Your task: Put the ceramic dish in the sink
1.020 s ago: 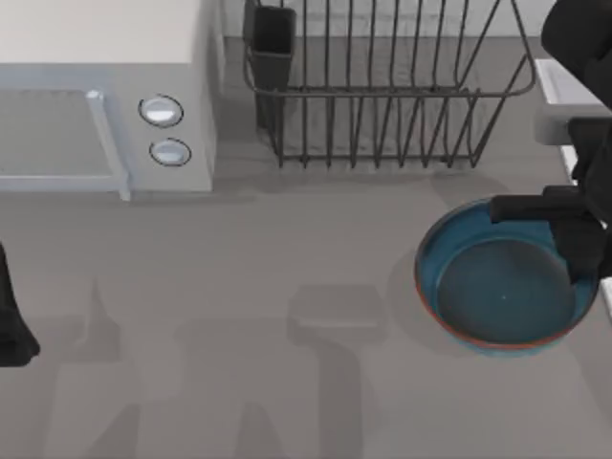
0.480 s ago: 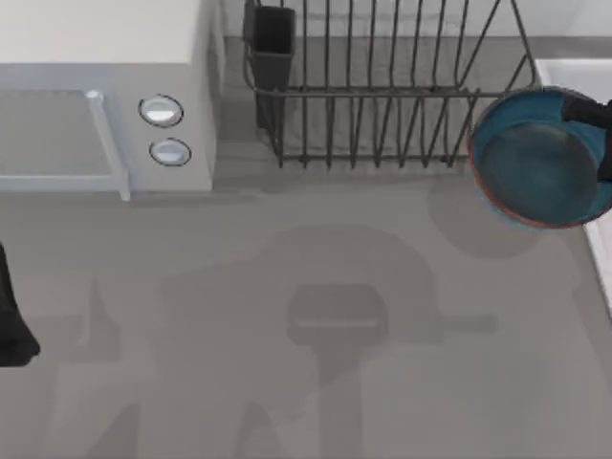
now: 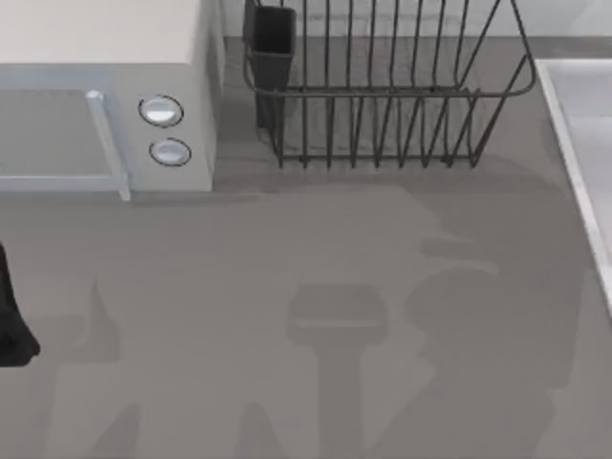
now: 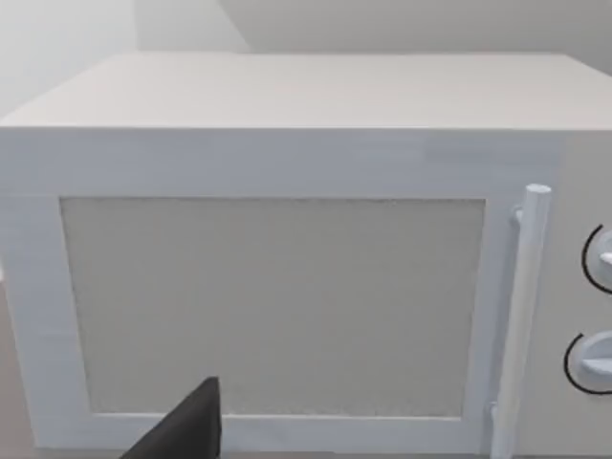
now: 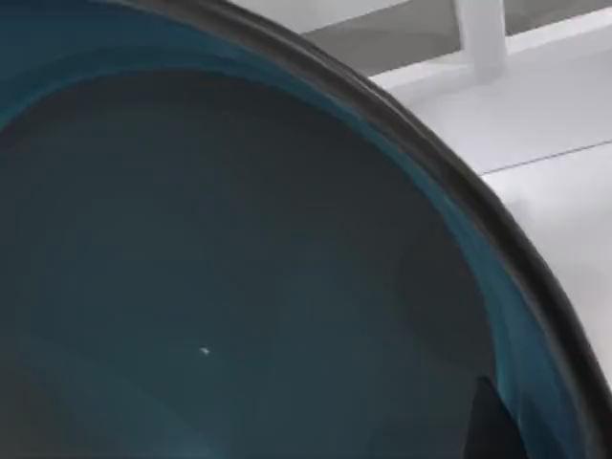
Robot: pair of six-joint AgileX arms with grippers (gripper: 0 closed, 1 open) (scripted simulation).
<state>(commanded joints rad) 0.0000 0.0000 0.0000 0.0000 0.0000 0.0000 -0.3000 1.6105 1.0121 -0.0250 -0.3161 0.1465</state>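
The ceramic dish (image 5: 239, 268) sits very close in the right wrist view, with a dark teal-grey inside, a blue glazed wall and a dark rim. One dark finger (image 5: 491, 427) of my right gripper lies against the inside of the dish near its rim, so the gripper is shut on it. Beyond the rim lies the pale white sink (image 5: 564, 134). In the top view the sink (image 3: 574, 115) runs along the table's right edge. My left arm (image 3: 11, 320) is parked at the far left.
A white microwave (image 3: 105, 96) stands at the back left, and it faces the left wrist camera (image 4: 287, 287) with part of my left gripper (image 4: 186, 430) in front. A dark wire dish rack (image 3: 382, 96) with a black cup (image 3: 273, 38) stands at the back.
My right gripper lifted the dish off the table's right side and carried it back and rightward past the rack. Both have now left the top view, over the sink side.
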